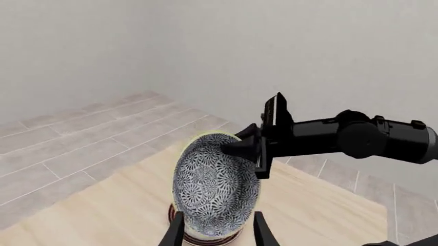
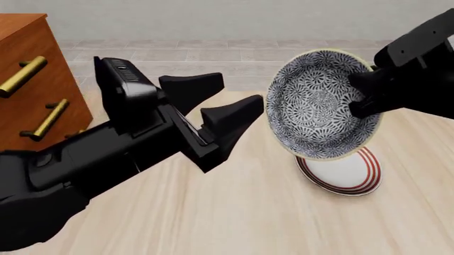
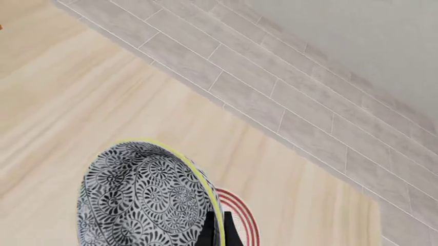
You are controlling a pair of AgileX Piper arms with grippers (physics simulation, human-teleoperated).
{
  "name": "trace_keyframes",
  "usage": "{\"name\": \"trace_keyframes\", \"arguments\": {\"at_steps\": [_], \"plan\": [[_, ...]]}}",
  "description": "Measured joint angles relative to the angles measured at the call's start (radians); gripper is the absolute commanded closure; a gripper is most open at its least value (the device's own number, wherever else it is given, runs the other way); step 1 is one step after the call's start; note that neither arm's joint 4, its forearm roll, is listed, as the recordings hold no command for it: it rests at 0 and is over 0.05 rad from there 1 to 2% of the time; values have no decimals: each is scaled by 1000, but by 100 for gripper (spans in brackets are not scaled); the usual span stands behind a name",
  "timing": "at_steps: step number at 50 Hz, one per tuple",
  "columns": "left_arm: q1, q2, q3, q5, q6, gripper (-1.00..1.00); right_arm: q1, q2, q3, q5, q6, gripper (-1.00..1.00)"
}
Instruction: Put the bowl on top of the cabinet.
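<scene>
Bowl [image 2: 319, 103] in right gripper [image 2: 363, 95]

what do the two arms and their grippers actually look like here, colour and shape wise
Both arms are matte black with no visible cables or markings. The left gripper has two thick, wedge-shaped fingers on a blocky body with a ribbed box-like module on top. The right gripper has a flat rectangular plate behind its fingers, joined to a round cylindrical link with a bulging joint.

right hand [image 3: 217, 229] pinches bowl [image 3: 140, 197] rim above plate [image 3: 241, 220].
</scene>
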Motion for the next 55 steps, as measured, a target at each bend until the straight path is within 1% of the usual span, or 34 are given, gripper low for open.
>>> {"name": "trace_keyframes", "arguments": {"at_steps": [27, 55], "plan": [[45, 51, -14, -22, -4, -100, 12, -37, 22, 10, 1, 100], [88, 164, -38, -74, -35, -100, 49, -105, 54, 42, 7, 100]]}}
